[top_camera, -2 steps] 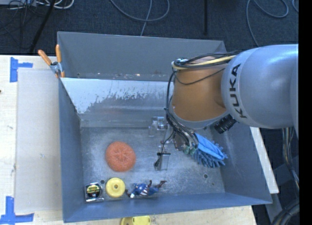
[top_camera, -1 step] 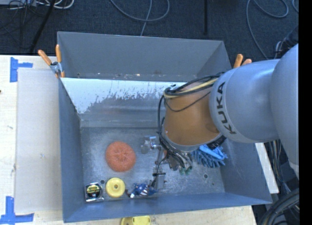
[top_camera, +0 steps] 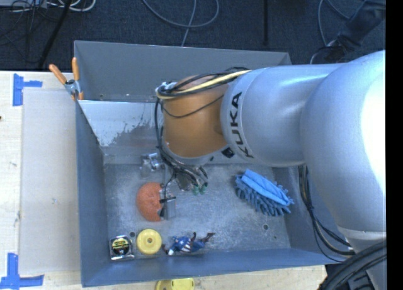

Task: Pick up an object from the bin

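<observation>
Now the arm point(top_camera: 283, 116) leans in from the right and reaches down into the bin point(top_camera: 89, 182), with its orange cover point(top_camera: 189, 122) hanging above the middle of the floor. Below the cover the fingers point(top_camera: 167, 206) are low, at the right edge of a red-orange ball point(top_camera: 148, 199). That ball lies on the bin floor, left of centre, and it is the thing nearest the arm. One dark tip stands just beside the ball, touching it or nearly so. From where I stand I cannot tell whether the fingers are apart or together, nor whether the ball sits between them.

Three small things lie in a row along the near wall. A tape measure point(top_camera: 119, 246) sits towards the near left corner. A yellow disc point(top_camera: 148, 241) lies just beside it, straight below the ball. A small blue thing point(top_camera: 186, 243) lies a little further right. Over on the right side of the floor lies a blue brush point(top_camera: 263, 192) with many soft strands, well apart from the ball and close under the arm.
</observation>
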### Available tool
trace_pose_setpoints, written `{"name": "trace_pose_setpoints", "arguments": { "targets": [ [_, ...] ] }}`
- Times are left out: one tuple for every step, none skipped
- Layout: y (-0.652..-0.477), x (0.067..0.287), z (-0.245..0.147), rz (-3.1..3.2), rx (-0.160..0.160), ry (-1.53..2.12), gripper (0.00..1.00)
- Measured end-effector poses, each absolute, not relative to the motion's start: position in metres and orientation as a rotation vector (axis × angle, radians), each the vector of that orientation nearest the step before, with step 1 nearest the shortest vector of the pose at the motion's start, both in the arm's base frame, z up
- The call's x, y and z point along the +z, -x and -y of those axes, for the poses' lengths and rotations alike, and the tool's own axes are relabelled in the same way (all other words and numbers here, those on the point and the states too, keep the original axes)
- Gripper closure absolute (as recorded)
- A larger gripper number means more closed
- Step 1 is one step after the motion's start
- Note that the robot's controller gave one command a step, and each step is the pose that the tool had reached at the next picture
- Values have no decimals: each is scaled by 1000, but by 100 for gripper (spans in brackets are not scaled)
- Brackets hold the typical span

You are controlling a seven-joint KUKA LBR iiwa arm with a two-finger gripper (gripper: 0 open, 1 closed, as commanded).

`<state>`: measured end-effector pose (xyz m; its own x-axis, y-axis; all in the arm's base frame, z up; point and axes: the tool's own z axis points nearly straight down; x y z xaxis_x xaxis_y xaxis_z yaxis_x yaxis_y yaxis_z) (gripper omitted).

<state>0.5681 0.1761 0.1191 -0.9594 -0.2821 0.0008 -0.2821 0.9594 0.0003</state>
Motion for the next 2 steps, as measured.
{"name": "trace_pose_setpoints", "arguments": {
  "targets": [
    [-531,117,-153,3115,-2,-406,0],
    [-535,89,-148,3120,-1,-350,0]
  ]
}}
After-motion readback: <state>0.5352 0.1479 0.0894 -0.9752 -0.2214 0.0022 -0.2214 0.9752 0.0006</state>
